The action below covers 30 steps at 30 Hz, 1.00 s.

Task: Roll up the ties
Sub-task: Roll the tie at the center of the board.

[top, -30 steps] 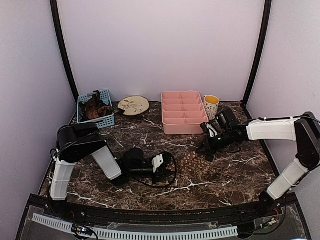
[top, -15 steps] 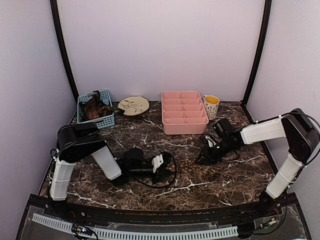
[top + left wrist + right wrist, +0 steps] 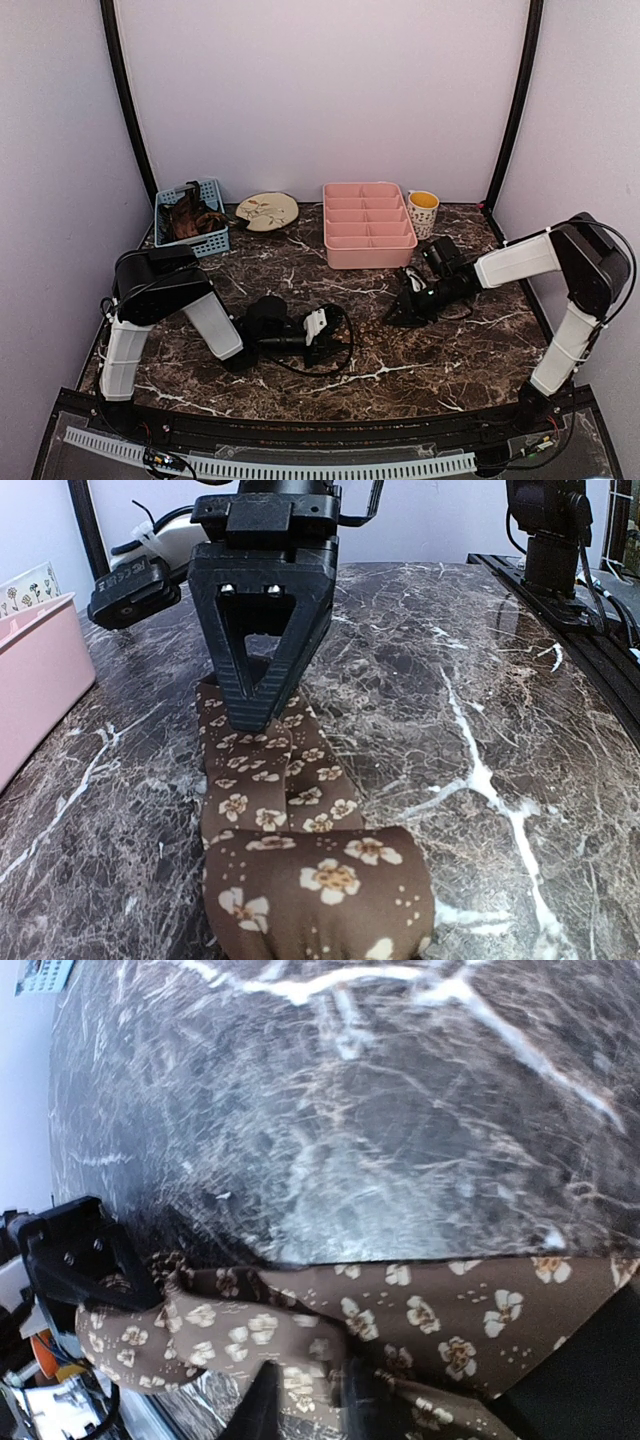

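Observation:
A brown tie with tan flowers [image 3: 280,780] lies on the marble between my two grippers. In the left wrist view its near end bulges as a fold or roll [image 3: 315,880] that covers my left fingers. My left gripper [image 3: 322,326] sits low at the table's middle, with the tie end on it. My right gripper [image 3: 398,314] points left, and its black fingers [image 3: 255,695] come down on the tie a short way along. In the right wrist view the tie [image 3: 450,1310] is bunched between the two dark fingers [image 3: 262,1400]. The tie hardly shows in the top view.
A pink divided tray [image 3: 366,238] and a patterned cup [image 3: 423,212] stand at the back. A plate [image 3: 267,211] and a blue basket [image 3: 192,225] holding dark fabric are at the back left. A black cable loop [image 3: 338,352] lies by the left gripper.
My right gripper has moved down and a little nearer, towards the left gripper. The flat stretch of tie seen before has bunched up. The left arm has not moved.

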Each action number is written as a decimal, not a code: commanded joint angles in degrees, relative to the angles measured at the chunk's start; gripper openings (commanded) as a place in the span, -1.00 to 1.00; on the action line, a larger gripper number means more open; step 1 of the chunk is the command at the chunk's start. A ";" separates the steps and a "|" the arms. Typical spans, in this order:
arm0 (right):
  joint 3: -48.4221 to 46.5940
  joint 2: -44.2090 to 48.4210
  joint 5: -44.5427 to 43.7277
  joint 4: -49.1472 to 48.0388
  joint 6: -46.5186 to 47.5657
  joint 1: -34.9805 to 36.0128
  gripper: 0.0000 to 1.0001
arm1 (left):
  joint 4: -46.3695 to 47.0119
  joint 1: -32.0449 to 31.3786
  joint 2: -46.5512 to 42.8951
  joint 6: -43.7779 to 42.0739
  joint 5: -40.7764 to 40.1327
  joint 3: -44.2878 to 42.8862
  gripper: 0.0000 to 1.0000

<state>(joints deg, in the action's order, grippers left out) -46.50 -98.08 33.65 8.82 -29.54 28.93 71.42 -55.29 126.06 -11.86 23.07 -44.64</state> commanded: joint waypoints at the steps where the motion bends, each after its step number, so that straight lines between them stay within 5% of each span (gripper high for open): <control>1: 0.36 -1.41 -1.78 -0.34 -0.63 -0.66 -0.96 | -6.87 -0.17 2.12 -0.54 0.02 1.26 -0.63; 9: 1.15 6.18 -6.37 2.47 0.45 -1.98 -1.00 | -3.65 1.84 1.42 3.92 2.68 2.44 -0.63; 22: 3.92 1.06 -9.00 3.49 4.78 -2.48 -1.00 | -2.67 3.52 -5.01 6.91 5.95 2.44 -0.64; 30: 4.98 0.53 -11.89 4.79 6.69 -2.47 -1.00 | -2.35 3.82 -12.82 10.00 1.20 2.54 -0.64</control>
<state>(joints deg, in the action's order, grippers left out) -43.88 -96.03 28.42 10.31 -24.60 26.98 69.54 -52.23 119.81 -4.47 27.18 -42.89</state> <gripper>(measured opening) 0.004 0.224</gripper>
